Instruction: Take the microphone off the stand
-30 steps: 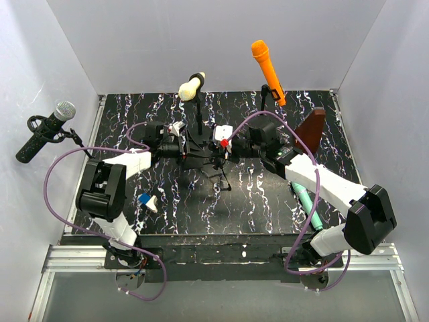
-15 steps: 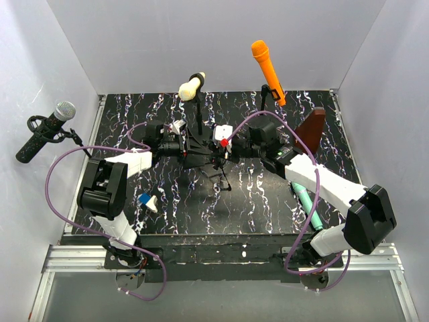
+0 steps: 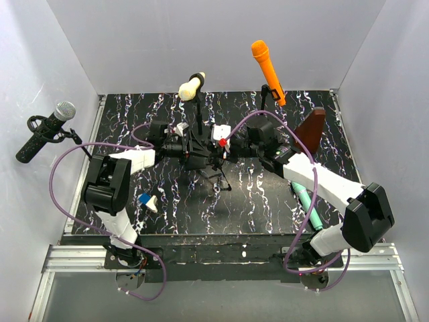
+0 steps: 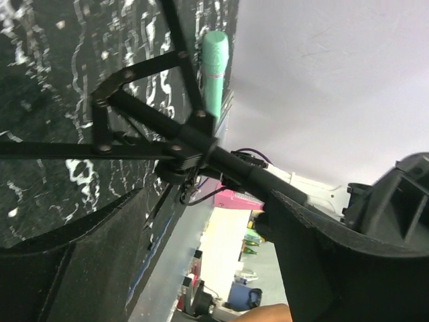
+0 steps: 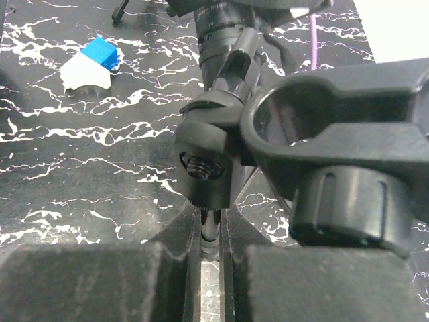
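Left gripper (image 3: 190, 149) has edged in, open astride the stand (image 3: 216, 176); right gripper (image 3: 216, 152) is clamped on it

Two slim robot arms of white and black parts. Left arm (image 3: 131, 161): smooth white shell links joined by chunky black box-shaped joint housings, with a thin purple cable (image 3: 50, 191) running loose alongside. Right arm (image 3: 325, 186): the same white shells and black housings, with a second purple cable (image 3: 313, 215). Small red mark (image 3: 222, 142) on the white block by the right wrist. Up close on the right, broad matte black fingers (image 5: 94, 282), blunt and flat-faced. On the left, thick black fingers (image 4: 348, 255) with a grainy finish.
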Tool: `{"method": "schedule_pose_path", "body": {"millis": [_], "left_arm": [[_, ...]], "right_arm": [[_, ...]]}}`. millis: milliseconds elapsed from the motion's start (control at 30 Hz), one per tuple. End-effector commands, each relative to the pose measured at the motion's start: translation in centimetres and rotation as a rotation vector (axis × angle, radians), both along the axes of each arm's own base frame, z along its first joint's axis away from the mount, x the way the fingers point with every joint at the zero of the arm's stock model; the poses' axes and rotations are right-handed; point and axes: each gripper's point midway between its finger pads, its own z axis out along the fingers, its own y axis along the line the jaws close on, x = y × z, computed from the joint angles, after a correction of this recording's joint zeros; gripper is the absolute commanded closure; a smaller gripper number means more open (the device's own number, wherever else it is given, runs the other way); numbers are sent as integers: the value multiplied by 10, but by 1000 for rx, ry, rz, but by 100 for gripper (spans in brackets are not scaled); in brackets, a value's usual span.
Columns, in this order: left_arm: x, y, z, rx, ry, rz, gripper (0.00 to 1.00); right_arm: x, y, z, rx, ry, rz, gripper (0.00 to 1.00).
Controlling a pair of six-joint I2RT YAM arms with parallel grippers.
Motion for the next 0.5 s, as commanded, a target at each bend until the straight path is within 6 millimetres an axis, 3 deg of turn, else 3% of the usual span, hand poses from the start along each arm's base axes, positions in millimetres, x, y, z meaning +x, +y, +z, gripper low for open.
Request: {"method": "schedule_pose_path", "body": {"millis": [0,200,333,467], "left_arm": [[-2,3,-24,72,55,14,29],[1,6,-48,128,93,38,27],[8,15,-54,183,78,62,26],[1,29,-57,283,1,11,25]], "right_arm": [[-3,-4,-7,-28,72,-10,99],[-3,-5,-9,-31,75,-14,99],[-4,-5,-6,-28,72,-13,99],[4,-12,0,-23,109,-65,99]]}}
